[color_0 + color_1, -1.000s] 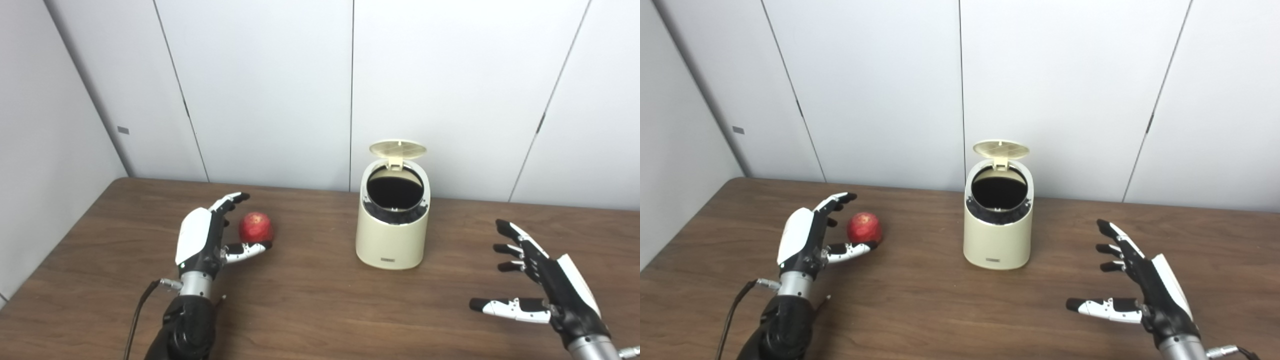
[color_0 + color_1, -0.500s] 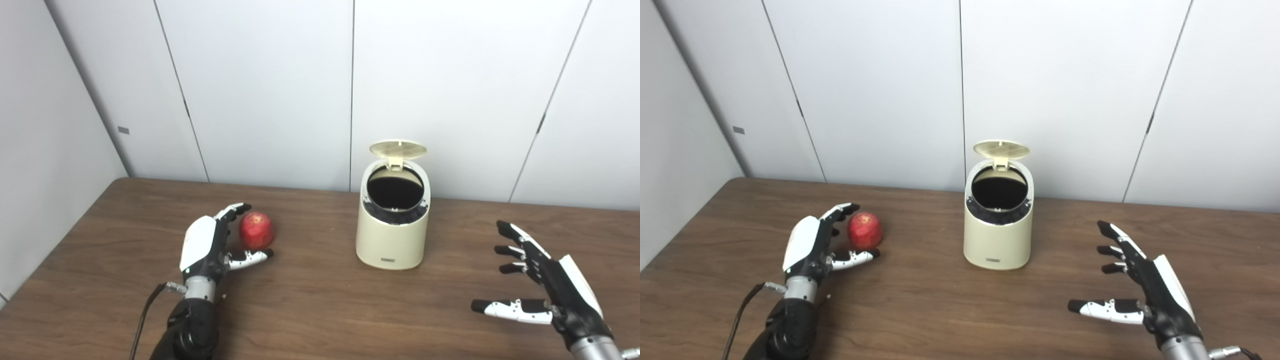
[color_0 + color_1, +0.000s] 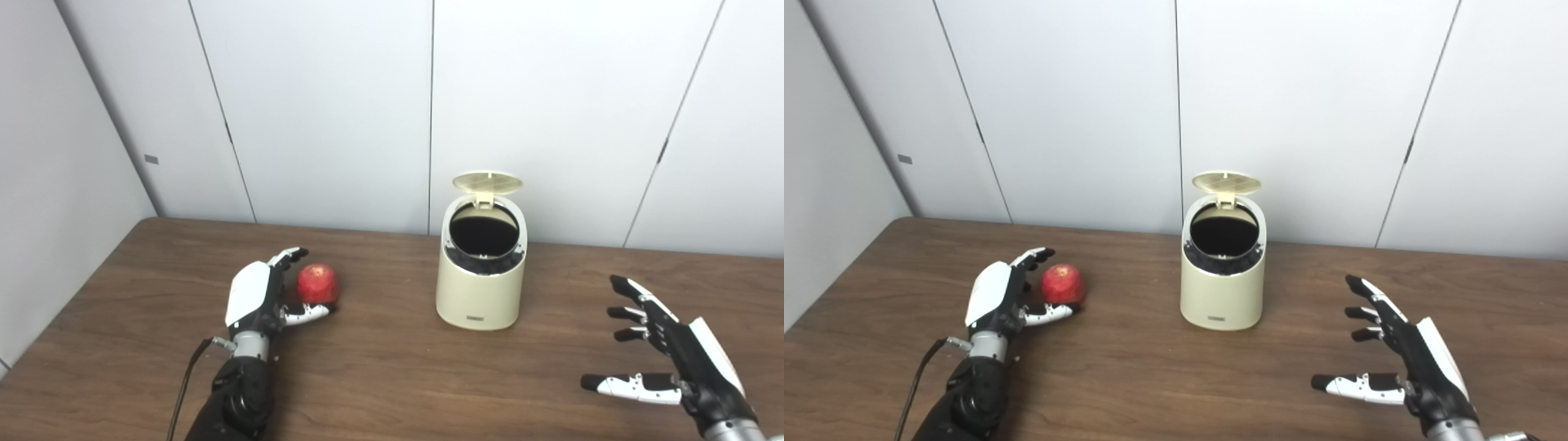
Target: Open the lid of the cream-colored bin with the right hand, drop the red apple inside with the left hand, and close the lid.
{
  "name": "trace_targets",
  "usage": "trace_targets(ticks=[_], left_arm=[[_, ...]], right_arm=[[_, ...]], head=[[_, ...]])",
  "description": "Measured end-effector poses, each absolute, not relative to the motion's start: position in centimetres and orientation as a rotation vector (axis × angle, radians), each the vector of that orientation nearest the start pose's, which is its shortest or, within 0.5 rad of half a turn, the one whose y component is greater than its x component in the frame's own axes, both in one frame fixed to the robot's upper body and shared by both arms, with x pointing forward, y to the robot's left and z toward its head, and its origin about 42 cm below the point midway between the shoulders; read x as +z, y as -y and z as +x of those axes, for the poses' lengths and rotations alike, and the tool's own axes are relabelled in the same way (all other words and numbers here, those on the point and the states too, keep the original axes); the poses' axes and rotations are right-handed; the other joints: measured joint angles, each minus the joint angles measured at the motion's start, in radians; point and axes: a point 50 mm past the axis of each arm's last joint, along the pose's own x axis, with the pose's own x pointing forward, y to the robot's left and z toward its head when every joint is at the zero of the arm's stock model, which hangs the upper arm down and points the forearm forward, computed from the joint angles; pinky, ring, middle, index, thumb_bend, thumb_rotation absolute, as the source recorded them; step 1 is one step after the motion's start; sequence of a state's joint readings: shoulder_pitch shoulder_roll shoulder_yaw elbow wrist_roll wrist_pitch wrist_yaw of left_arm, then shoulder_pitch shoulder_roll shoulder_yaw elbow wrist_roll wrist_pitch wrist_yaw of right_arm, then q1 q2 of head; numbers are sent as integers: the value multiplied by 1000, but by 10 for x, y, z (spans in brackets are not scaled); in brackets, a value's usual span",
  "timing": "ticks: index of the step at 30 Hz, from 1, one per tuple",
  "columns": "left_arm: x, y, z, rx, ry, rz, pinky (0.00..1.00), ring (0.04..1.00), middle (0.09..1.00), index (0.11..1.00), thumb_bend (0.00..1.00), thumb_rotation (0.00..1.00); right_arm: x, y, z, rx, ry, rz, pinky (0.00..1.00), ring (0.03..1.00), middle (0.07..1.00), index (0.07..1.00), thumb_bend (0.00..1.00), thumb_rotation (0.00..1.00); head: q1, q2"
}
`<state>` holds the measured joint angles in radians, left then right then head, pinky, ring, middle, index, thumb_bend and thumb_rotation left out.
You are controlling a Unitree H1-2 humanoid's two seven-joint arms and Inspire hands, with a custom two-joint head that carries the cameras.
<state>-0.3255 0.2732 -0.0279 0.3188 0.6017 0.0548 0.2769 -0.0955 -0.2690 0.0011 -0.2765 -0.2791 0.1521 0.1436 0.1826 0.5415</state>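
Left eye view: the cream-colored cylindrical plastic bin (image 3: 481, 269) stands on the brown wood-grain counter (image 3: 392, 380), round lid (image 3: 487, 182) hinged fully up. Over the last second the left hand (image 3: 260, 297) has advanced and cupped the red apple (image 3: 317, 285), thumb beneath, fingers not yet wrapped; the apple remains on the counter. Grasp appears imminent. The right hand (image 3: 667, 358) hovers empty, fingers spread wide, withdrawn slightly.
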Motion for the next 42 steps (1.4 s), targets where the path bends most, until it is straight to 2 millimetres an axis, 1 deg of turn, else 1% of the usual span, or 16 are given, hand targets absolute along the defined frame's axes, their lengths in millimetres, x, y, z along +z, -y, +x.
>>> trace_targets(ticks=[4, 7, 9, 10, 11, 12, 13, 14, 15, 17, 20, 28, 34, 35, 38, 42], left_arm=[[135, -300, 390, 258, 81, 865, 649, 761, 770, 819, 825, 206], [134, -300, 393, 264, 89, 840, 596, 663, 663, 770, 814, 156], [134, -300, 394, 270, 101, 819, 558, 610, 609, 741, 807, 126], [134, -300, 394, 270, 106, 813, 544, 584, 569, 707, 797, 101], [134, -299, 394, 269, 110, 804, 540, 572, 550, 682, 790, 91], [134, -298, 394, 264, 114, 798, 535, 561, 520, 658, 672, 46], [133, -296, 394, 257, 121, 793, 514, 540, 500, 623, 600, 18], [132, -294, 394, 246, 129, 787, 488, 519, 476, 581, 560, 9], [131, -292, 394, 235, 135, 784, 474, 508, 464, 559, 539, 4], [130, -290, 394, 221, 146, 779, 414, 478, 466, 510, 527, 0], [129, -289, 394, 214, 151, 778, 382, 469, 460, 500, 524, 0], [128, -288, 394, 217, 156, 782, 383, 481, 472, 491, 524, 0], [126, -288, 391, 231, 184, 777, 371, 470, 460, 496, 525, 0], [127, -288, 389, 234, 192, 774, 368, 464, 459, 497, 525, 0], [137, -285, 384, 261, 259, 756, 364, 441, 445, 503, 523, 0], [167, -275, 382, 288, 412, 727, 366, 424, 438, 507, 522, 0]], right_arm=[[195, 273, 304, 97, 189, -564, 644, 792, 901, 878, 709, 99], [196, 273, 304, 97, 189, -569, 646, 794, 901, 882, 711, 99], [196, 273, 304, 97, 187, -569, 646, 795, 903, 881, 711, 103], [196, 273, 304, 98, 185, -568, 646, 795, 903, 879, 710, 101], [196, 273, 303, 98, 183, -568, 647, 793, 903, 879, 708, 102], [197, 273, 303, 97, 180, -568, 645, 791, 903, 880, 704, 103], [197, 273, 303, 96, 179, -569, 643, 790, 903, 881, 698, 102], [197, 273, 303, 95, 177, -570, 642, 789, 903, 881, 695, 101], [197, 273, 303, 94, 176, -571, 641, 788, 903, 881, 693, 101], [197, 272, 303, 94, 173, -571, 645, 790, 904, 883, 684, 90], [197, 273, 303, 92, 168, -572, 651, 793, 910, 882, 668, 100], [202, 273, 301, 89, 175, -580, 639, 787, 903, 878, 665, 96], [200, 273, 301, 92, 170, -581, 641, 779, 897, 880, 665, 115], [199, 272, 300, 94, 168, -581, 649, 782, 898, 882, 666, 113], [198, 271, 300, 95, 164, -578, 654, 784, 899, 882, 670, 133], [195, 267, 300, 97, 161, -567, 647, 781, 898, 881, 682, 213]], head=[[-2, 5], [-2, 5], [-2, 5], [-2, 5], [3, 11], [3, 11], [5, 12], [3, 15], [3, 15], [3, 17], [5, 17], [6, 20], [2, 9], [-12, 0], [-21, -5], [-35, -11]])
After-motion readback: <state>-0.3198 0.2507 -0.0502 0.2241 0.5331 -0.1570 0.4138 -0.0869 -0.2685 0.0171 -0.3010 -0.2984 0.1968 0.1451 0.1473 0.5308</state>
